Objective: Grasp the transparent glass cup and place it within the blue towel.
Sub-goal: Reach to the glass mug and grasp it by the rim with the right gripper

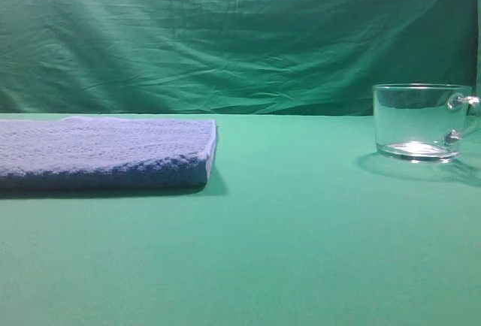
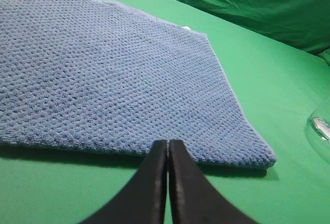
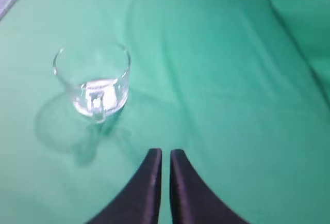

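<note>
Exterior high view, near to far: bare green bench [image 1: 301, 251] in the foreground; the blue towel [image 1: 105, 153] lies flat and folded at about 9 o'clock, its right edge just left of centre; the transparent glass cup [image 1: 417, 122] stands upright at about 3 o'clock, well apart from the towel, its small handle [image 1: 464, 102] turned toward the right frame edge. A wrinkled green backdrop [image 1: 240, 33] closes the scene behind both. No arm shows in this view.

Left wrist view: the left gripper [image 2: 168, 144] sits at 6 o'clock, its two dark fingers [image 2: 188, 193] pressed together with only a thin seam between them, gripping nothing. Their tips lie at the towel's near edge; whether they touch it cannot be told. The nubbly towel fills the frame from 9 to 12 o'clock. A sliver of the cup's base appears at 3 o'clock on the frame edge.

Right wrist view: the right gripper [image 3: 165, 153] at 6 o'clock, fingers [image 3: 147, 193] nearly together with a narrow gap, empty. The cup stands on the bench at about 10 o'clock, apart from the fingertips, handle facing the camera. A towel corner shows at the far upper left.
</note>
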You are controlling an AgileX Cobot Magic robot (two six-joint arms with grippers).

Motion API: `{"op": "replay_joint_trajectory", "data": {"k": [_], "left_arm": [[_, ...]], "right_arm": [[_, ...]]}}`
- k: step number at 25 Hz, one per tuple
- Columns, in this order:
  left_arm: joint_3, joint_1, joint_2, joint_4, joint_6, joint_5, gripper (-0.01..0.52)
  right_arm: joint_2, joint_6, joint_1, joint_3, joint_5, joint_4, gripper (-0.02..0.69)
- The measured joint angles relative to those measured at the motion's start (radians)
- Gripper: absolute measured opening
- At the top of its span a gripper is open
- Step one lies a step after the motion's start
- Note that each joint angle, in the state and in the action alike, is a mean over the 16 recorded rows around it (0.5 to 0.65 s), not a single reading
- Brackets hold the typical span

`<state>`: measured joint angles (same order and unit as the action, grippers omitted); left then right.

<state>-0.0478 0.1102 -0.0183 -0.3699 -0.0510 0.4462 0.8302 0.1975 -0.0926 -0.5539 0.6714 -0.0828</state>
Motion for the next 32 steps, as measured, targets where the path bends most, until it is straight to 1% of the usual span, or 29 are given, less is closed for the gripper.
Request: {"op": "replay_joint_trajectory", "data": {"k": [6, 9, 12, 19, 21, 24, 26, 28, 32], "left_arm": [[0.0, 0.0, 0.0, 0.0, 0.0, 0.0, 0.0], [0.0, 0.0, 0.0, 0.0, 0.0, 0.0, 0.0], [0.0, 0.0, 0.0, 0.0, 0.0, 0.0, 0.0], [0.0, 0.0, 0.0, 0.0, 0.0, 0.0, 0.0], [0.0, 0.0, 0.0, 0.0, 0.0, 0.0, 0.0], [0.0, 0.0, 0.0, 0.0, 0.0, 0.0, 0.0], [0.0, 0.0, 0.0, 0.0, 0.0, 0.0, 0.0], [0.0, 0.0, 0.0, 0.0, 0.0, 0.0, 0.0], [0.0, 0.0, 0.0, 0.0, 0.0, 0.0, 0.0]], "right_arm": [[0.201, 0.001, -0.048, -0.163, 0.129, -0.002, 0.05], [0.31, 0.001, -0.074, -0.235, 0.173, -0.001, 0.085], [0.416, 0.001, -0.097, -0.293, 0.195, 0.001, 0.166], [0.626, 0.001, -0.121, -0.387, 0.165, 0.0, 0.424], [0.677, 0.003, -0.121, -0.408, 0.149, -0.002, 0.489], [0.746, 0.007, -0.121, -0.438, 0.124, -0.006, 0.545], [0.788, 0.01, -0.121, -0.457, 0.107, -0.009, 0.546], [0.825, 0.013, -0.121, -0.473, 0.09, -0.01, 0.515], [0.885, 0.027, -0.122, -0.498, 0.064, -0.012, 0.386]]}}
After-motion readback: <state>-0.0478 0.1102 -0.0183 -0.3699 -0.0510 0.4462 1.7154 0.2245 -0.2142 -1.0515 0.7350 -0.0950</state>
